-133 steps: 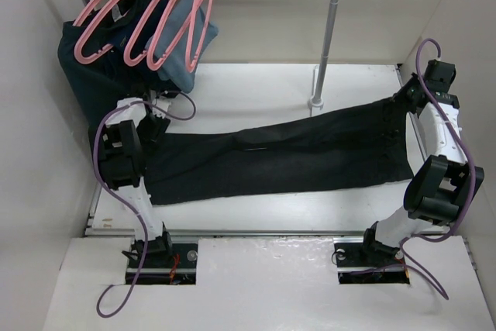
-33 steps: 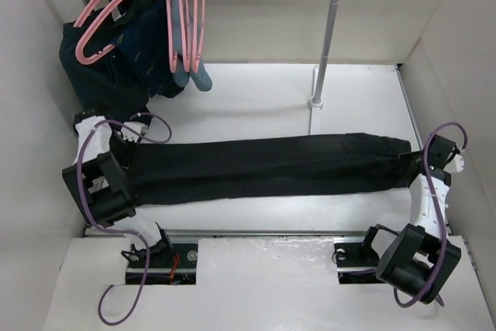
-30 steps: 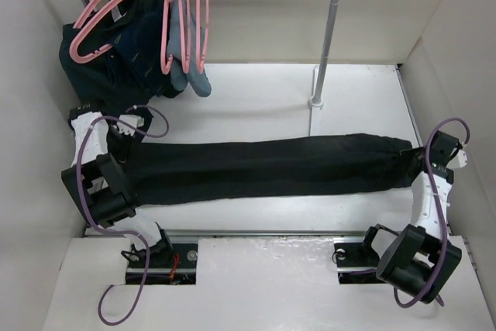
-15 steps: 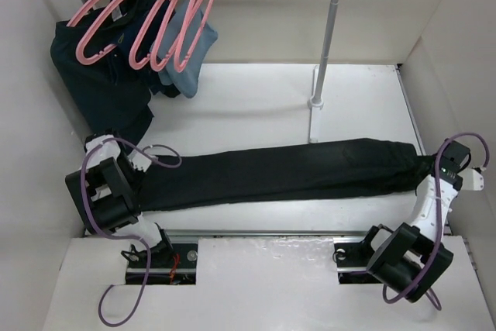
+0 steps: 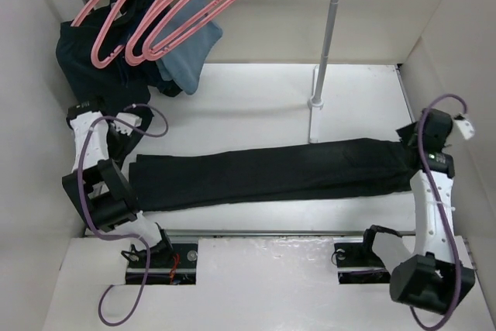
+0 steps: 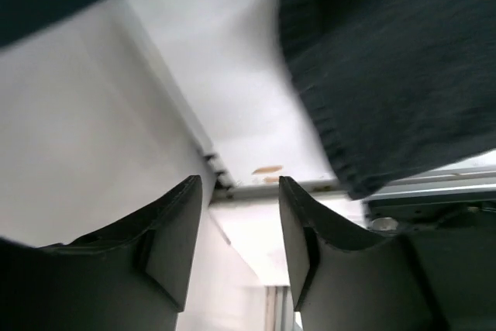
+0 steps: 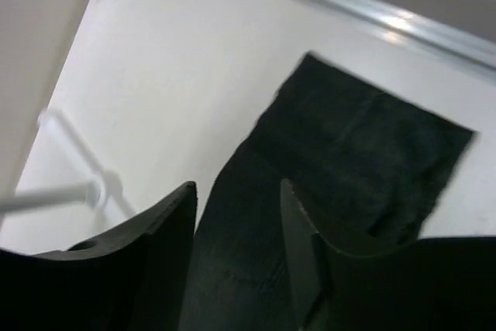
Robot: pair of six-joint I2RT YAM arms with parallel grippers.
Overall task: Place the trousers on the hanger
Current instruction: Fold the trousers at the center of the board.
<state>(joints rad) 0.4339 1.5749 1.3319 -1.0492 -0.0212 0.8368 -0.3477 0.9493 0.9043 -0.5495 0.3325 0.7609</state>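
Note:
The black trousers (image 5: pixel 271 172) lie flat in a long folded strip across the table, left to right. My left gripper (image 5: pixel 122 136) is open and empty just behind the strip's left end; its wrist view (image 6: pixel 239 184) shows bare jaws above the table edge, with the trousers (image 6: pixel 387 75) at upper right. My right gripper (image 5: pixel 411 136) is open and empty over the strip's right end; its wrist view (image 7: pixel 236 187) shows the trousers (image 7: pixel 349 153) below the jaws. Several pink hangers (image 5: pixel 178 13) hang on the rail at back left.
A dark navy garment (image 5: pixel 97 60) and a light blue cloth (image 5: pixel 186 56) hang under the hangers. A metal pole (image 5: pixel 325 36) stands on its base at the back middle. White walls close in on the left and right. A metal rail (image 5: pixel 271 232) runs along the table's near edge.
Both grippers have moved toward the front. The trousers lie a little straighter. The hangers have swung to the right.

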